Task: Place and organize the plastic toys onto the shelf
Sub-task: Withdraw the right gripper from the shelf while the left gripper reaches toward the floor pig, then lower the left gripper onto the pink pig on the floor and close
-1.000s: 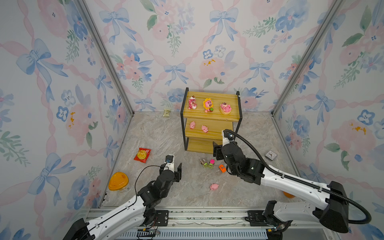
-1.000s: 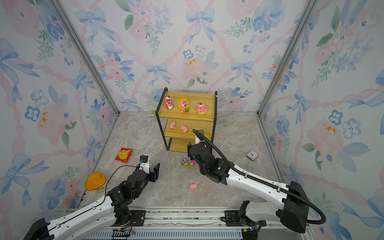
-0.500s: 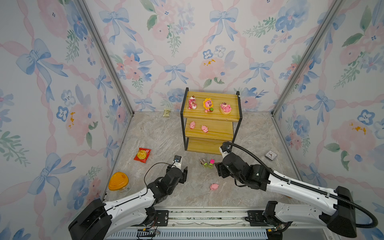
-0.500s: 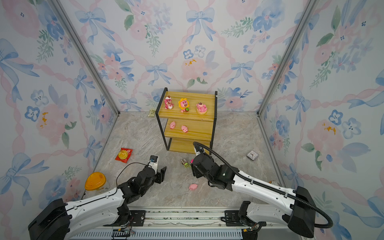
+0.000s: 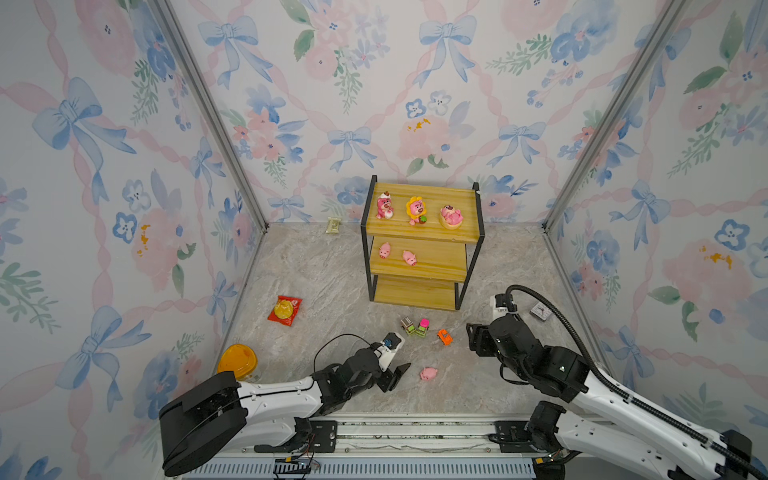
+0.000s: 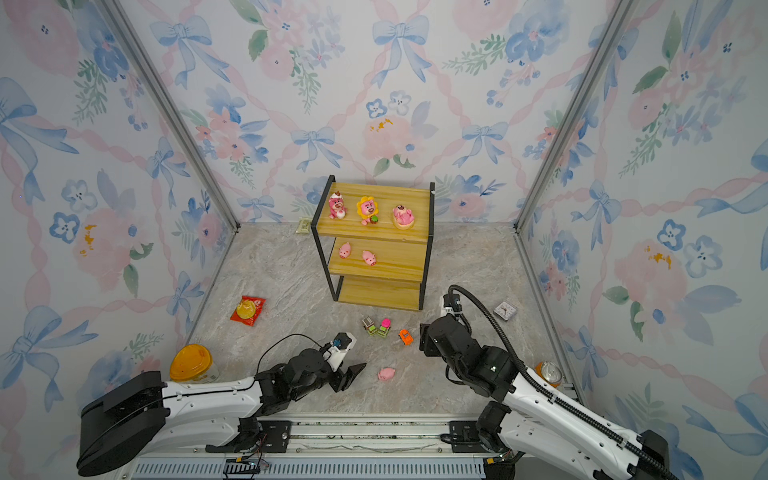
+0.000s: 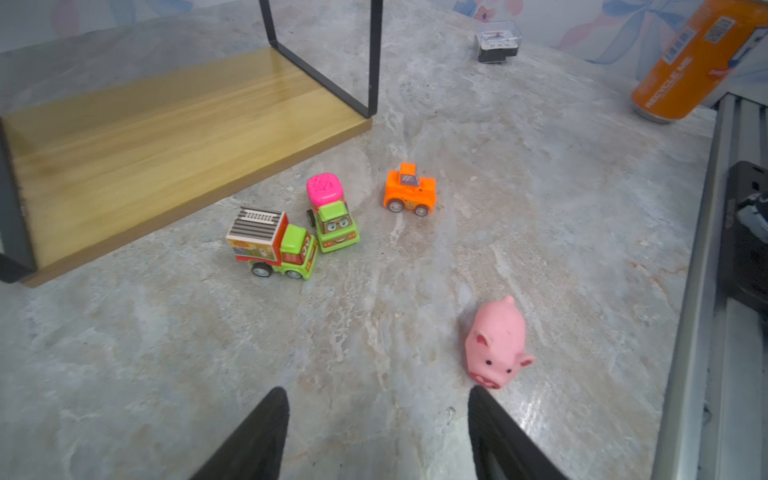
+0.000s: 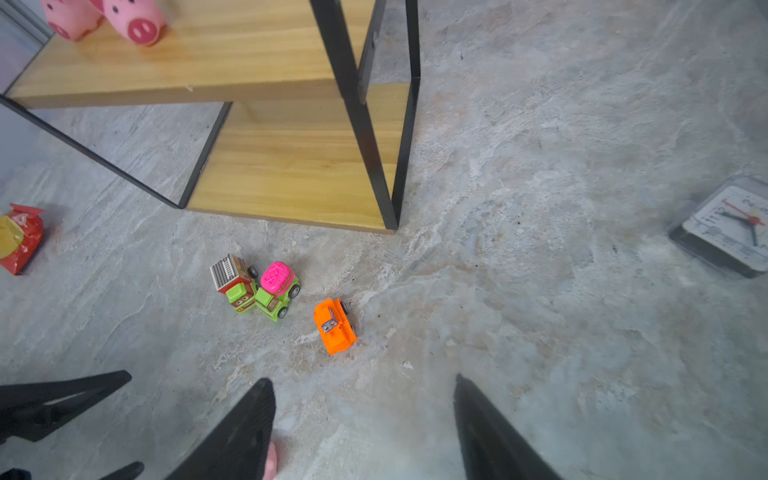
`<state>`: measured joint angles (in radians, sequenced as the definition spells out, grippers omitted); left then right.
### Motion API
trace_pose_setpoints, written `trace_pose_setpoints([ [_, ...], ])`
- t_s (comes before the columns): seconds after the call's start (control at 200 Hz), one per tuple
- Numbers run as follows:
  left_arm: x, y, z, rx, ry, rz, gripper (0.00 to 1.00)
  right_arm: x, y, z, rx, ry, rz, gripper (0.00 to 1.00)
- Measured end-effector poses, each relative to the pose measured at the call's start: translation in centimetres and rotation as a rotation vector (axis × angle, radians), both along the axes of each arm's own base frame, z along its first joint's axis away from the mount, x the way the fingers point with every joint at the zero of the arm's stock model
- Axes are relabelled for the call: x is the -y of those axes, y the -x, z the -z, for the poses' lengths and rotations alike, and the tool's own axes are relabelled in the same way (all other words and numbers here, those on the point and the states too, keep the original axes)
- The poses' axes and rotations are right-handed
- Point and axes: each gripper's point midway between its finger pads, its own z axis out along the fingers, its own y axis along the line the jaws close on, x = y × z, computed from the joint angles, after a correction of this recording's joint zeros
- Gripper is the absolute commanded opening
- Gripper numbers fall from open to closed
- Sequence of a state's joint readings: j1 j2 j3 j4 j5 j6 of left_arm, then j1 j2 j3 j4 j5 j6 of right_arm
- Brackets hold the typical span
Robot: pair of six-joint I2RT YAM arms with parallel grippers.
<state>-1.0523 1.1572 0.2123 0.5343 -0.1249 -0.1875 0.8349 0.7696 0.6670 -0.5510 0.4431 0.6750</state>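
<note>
both spread and empty, left tool [image 7: 378,395] and right tool [image 8: 363,382]; orange can [image 7: 690,62] reads "recycle me".

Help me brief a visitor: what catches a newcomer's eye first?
The three-tier yellow wooden shelf in a black frame stands at the back, three pink bear figurines lined along its top board, two small pink pigs on the middle one. Before it on the floor sit three mini cars, and a third pink pig rests by the open left gripper.
</note>
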Motion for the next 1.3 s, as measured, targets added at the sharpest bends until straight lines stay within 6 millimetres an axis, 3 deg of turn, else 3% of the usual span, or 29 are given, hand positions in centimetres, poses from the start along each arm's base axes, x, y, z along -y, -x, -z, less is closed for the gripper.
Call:
trace_pose_setpoints([
  [0.25,3.5,2.1,2.5,-0.03,-0.082,0.168,0.68,2.0,-0.2,-0.2,-0.013,-0.034,0.052,0.71],
  [0.53,6.9,2.3,2.7,-0.018,-0.087,0.226,0.67,3.7,0.4,-0.4,-0.001,-0.078,0.077,0.71],
  [1.035,6.9,3.0,3.8,-0.019,-0.118,0.233,0.65,4.7,1.3,-0.3,0.014,-0.096,0.089,0.71],
  [1.3,7.1,3.2,5.5,-0.033,-0.163,0.23,0.6,4.6,1.2,-0.1,0.005,-0.091,0.087,0.71],
])
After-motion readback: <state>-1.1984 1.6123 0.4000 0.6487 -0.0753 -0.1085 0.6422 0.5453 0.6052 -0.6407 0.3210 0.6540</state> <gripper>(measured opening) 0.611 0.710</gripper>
